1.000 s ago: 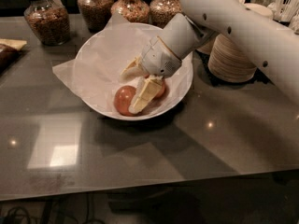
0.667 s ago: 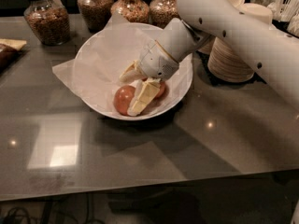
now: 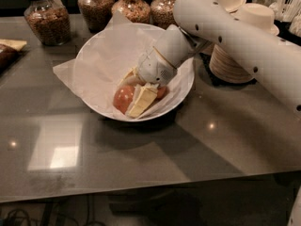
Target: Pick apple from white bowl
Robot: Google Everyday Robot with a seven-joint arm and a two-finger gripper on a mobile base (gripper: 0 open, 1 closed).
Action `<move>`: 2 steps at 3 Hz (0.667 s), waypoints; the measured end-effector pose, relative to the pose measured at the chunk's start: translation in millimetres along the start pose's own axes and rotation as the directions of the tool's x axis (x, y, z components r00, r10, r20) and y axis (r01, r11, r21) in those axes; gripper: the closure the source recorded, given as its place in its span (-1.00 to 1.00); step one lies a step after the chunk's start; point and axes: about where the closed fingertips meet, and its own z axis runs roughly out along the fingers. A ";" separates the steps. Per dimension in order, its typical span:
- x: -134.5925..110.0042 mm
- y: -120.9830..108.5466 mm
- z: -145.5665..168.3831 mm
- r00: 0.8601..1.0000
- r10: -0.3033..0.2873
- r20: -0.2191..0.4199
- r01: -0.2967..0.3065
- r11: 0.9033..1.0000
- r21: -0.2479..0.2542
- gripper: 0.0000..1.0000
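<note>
**Grasping step under way in the bowl**

The gripper (image 3: 131, 94) is hanging low inside the white bowl (image 3: 184, 91), its fingers standing apart astride the apple (image 3: 121, 98) and clamping nothing yet. Next move, I judge: squeezing shut squarely, then lifting straight up.

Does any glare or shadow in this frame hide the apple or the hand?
Camera view: a bright rectangular glare sits on the table at front left, clear of the white bowl. Camera view: a dark shadow lies on the table under the bowl's near side; the hand, down in the bowl, partly covers the apple, not glare.
</note>
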 end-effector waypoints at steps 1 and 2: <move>0.0 0.0 0.0 1.000 0.000 0.000 0.000 1.000 0.000 0.60; 0.0 0.0 0.0 1.000 0.000 0.000 0.000 1.000 0.000 0.99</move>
